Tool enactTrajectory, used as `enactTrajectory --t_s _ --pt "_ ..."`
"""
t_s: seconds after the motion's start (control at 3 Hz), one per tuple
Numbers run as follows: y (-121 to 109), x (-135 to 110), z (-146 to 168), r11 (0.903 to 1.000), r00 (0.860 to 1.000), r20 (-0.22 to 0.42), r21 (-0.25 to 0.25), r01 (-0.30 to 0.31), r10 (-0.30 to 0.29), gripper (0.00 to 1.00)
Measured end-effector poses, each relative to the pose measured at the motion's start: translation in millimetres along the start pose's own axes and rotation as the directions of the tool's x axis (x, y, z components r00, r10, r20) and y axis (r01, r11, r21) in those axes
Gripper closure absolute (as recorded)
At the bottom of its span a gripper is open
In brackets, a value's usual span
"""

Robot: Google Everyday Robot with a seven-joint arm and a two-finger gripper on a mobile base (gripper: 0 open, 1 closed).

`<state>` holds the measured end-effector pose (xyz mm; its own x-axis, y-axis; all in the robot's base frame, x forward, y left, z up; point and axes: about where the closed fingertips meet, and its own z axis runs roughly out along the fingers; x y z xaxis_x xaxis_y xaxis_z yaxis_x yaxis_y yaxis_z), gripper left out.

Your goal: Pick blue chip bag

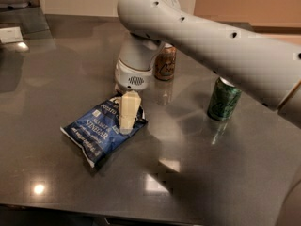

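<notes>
The blue chip bag (96,134) lies flat on the dark table (221,173), left of centre, with its white "VINEGAR" lettering facing up. My gripper (128,113) hangs down from the big white arm and sits right over the bag's upper right end, at or just above the foil. Its cream tip covers part of that end of the bag.
A brown soda can (165,65) stands behind the gripper, partly hidden by the arm. A green soda can (224,99) stands to the right. A white card (10,34) lies at the far left. The table's front edge runs along the bottom.
</notes>
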<state>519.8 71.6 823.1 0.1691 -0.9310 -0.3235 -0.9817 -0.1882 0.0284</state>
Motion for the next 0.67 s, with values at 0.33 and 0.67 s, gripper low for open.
enactTrajectory --t_s 0.33,0.67 --pt "4.7 -4.6 -0.6 0.9996 1.000 0.027 -0.028 -0.009 0.010 0.38" --pt "9.1 -10.7 -6.0 0.9992 0.998 0.058 -0.041 -0.003 0.006 0.61"
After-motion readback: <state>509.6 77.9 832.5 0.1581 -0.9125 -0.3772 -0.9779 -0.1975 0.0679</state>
